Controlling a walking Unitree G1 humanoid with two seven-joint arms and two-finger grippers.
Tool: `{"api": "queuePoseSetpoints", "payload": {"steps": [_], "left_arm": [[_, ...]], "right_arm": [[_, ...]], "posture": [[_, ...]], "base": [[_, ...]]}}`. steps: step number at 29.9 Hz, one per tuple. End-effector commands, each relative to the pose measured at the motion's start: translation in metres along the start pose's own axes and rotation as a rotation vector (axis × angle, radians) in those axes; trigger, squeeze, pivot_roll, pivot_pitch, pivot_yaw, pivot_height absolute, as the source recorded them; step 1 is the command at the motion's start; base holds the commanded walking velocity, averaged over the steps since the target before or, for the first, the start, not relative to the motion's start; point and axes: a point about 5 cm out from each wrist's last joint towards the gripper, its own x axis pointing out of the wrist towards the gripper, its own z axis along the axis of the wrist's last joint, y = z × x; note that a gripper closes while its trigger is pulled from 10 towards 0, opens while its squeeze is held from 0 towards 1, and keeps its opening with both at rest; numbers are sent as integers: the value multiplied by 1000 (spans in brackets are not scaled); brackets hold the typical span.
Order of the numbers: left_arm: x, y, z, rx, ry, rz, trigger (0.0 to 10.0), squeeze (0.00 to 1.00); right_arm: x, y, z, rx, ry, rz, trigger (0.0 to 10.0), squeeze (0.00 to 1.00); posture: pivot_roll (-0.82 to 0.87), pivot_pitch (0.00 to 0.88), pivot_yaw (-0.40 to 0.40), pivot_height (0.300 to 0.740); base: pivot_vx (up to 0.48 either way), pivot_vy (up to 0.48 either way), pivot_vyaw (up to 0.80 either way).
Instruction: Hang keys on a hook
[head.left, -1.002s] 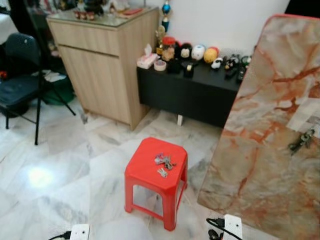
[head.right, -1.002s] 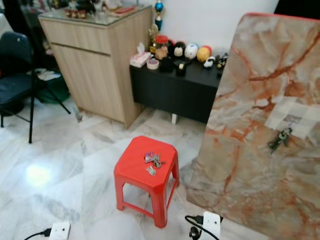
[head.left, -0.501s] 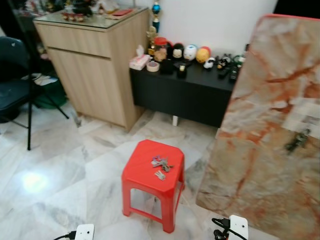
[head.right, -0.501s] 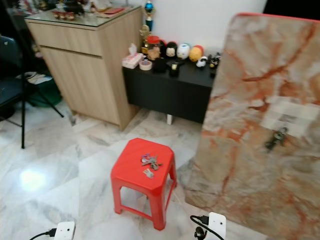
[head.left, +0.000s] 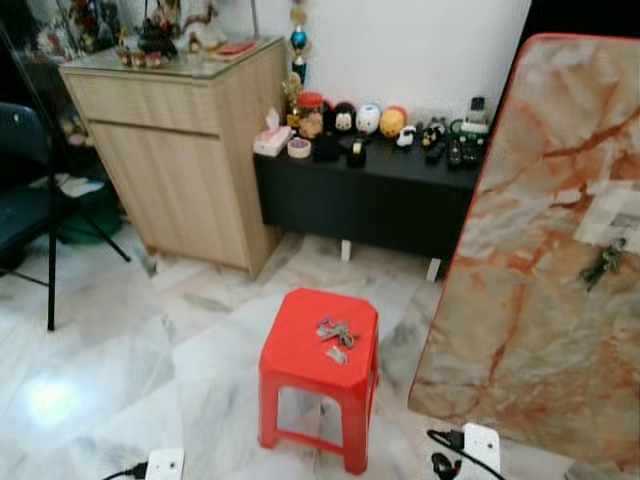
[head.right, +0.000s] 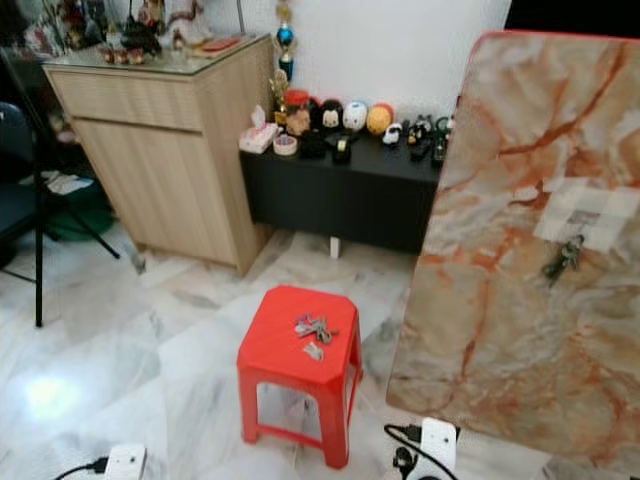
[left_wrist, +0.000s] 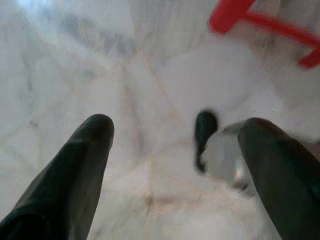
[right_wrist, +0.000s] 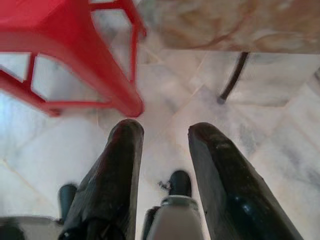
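A bunch of keys (head.left: 335, 332) lies on top of a red plastic stool (head.left: 312, 373) in the middle of the marble floor. To its right a marble-patterned board (head.left: 540, 270) leans upright. Taped high on the board is a hook (head.right: 577, 238), and a dark bunch of keys (head.left: 603, 262) hangs from it. My left gripper (left_wrist: 177, 122) hangs low over the floor, open, with its fingers (left_wrist: 85, 165) wide apart and a stool leg (left_wrist: 235, 12) beyond. Beside the stool's legs (right_wrist: 115, 75) my right gripper (right_wrist: 165, 130) hangs open, with nothing between its fingers (right_wrist: 220, 170).
A wooden cabinet (head.left: 185, 150) stands at the back left. Beside it is a low black bench (head.left: 370, 195) carrying several figurines. A black chair (head.left: 25, 215) is at the far left. Two white parts with cables, low in the view, belong to my own arms.
The whole picture has shifted as the camera moved, so the stool sits a little further right in frame. The keys still lie on the stool.
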Motion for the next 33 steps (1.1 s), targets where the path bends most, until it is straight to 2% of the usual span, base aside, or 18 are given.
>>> {"api": "queuePoseSetpoints", "payload": {"steps": [1, 5, 8, 9, 12, 15, 24, 33], "left_arm": [[0, 1, -2, -4, 12, 8, 10000, 0], [-1, 3, -6, 9, 21, 5, 10000, 0], [-1, 4, -7, 7, 27, 10, 10000, 0], [-2, 5, -8, -2, 31, 15, 10000, 0], [-2, 6, -9, -16, 31, 23, 10000, 0], [-1, 2, -4, -24, 18, 17, 10000, 0], [1, -6, 1, -11, 5, 0, 10000, 0], [2, 2, 10, -15, -24, 12, 10000, 0]], "right_arm": [[1, 1, 6, -8, -18, 7, 10000, 0], [1, 3, 4, -16, -17, 7, 10000, 0], [0, 2, 3, -16, -18, 6, 10000, 0], [0, 1, 2, -13, -18, 4, 10000, 0], [0, 1, -1, -50, -10, 18, 10000, 0], [0, -1, 3, -67, -13, 19, 10000, 0], [0, -5, 4, -28, -23, -6, 10000, 0], [1, 6, 4, -32, -21, 24, 10000, 0]], "posture": [[29, 0, -28, 740], [-42, 0, 13, 740], [-65, 2, 15, 740], [-98, 14, -27, 740], [-113, 13, -22, 740], [-80, 27, -52, 740], [-22, 0, -39, 740], [9, 0, -44, 740]], "base": [[0, 375, 0], [0, 377, 0], [0, 375, 0], [0, 375, 0], [0, 377, 0], [0, 360, 0], [0, 0, 0], [0, 0, 0]]}}
